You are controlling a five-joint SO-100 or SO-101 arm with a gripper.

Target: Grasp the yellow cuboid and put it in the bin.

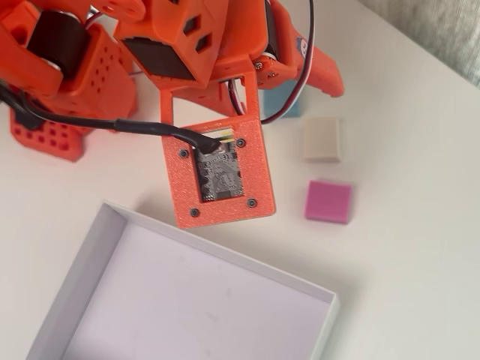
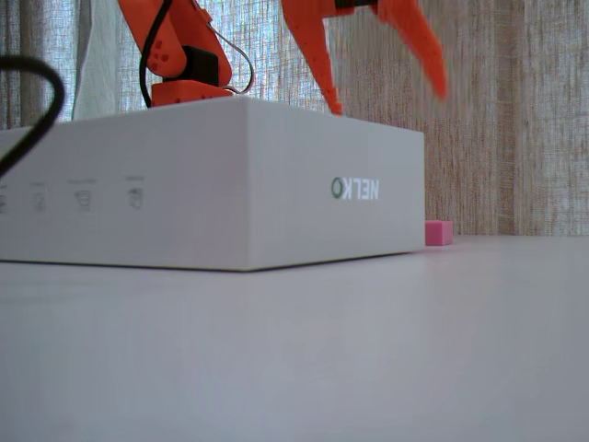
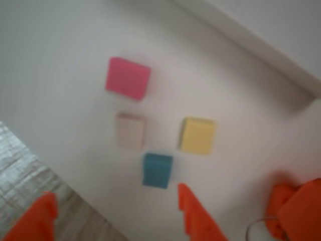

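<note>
In the wrist view the yellow cuboid lies flat on the white table among three other blocks, to the right of a beige one. My gripper hangs open above the group with nothing between its orange fingers. The blue block sits just ahead of the gap. In the overhead view the arm hides the yellow cuboid. The bin, a shallow white cardboard tray, lies at the lower left there. The fixed view shows my open gripper held high over the bin's wall.
A pink block, a beige block and a blue block lie close around the yellow one. Overhead, the beige block and pink block show right of the arm's camera plate. The arm's base stands at the upper left.
</note>
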